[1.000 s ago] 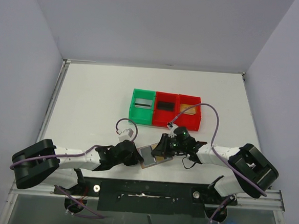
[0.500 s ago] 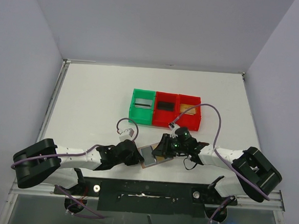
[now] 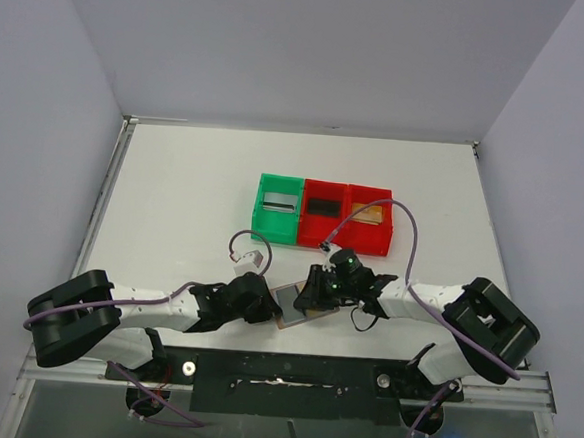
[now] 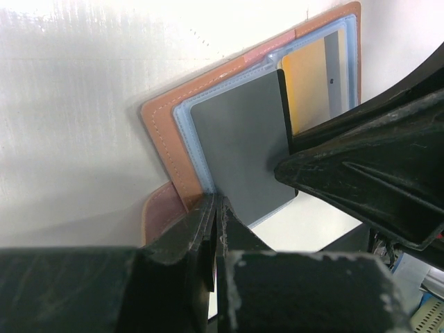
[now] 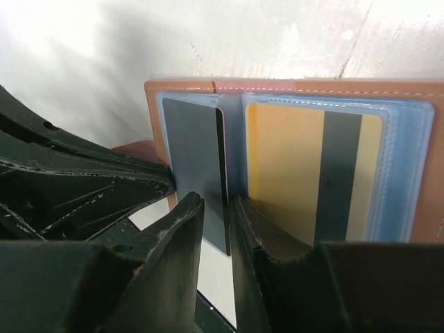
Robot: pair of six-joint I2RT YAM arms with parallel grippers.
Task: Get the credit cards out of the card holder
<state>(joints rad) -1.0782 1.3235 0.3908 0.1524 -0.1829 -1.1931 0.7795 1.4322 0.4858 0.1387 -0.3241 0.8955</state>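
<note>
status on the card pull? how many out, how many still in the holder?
Done: each of the three bins seems to hold a card. In hand: the card holder lies open, left claw shut at its edge; right claw straddles the grey card, which sticks partly out of its sleeve; grip unclear. Left: that card, then the gold striped card, fully sleeved.

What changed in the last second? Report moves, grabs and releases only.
The right claw and its arm slid a little left, further over the card holder. Its jaws now stand narrowly apart around the grey card edge. Nothing was visibly taken or released. The left claw stayed shut at the card holder's edge. The card holder and the bins did not move.
</note>
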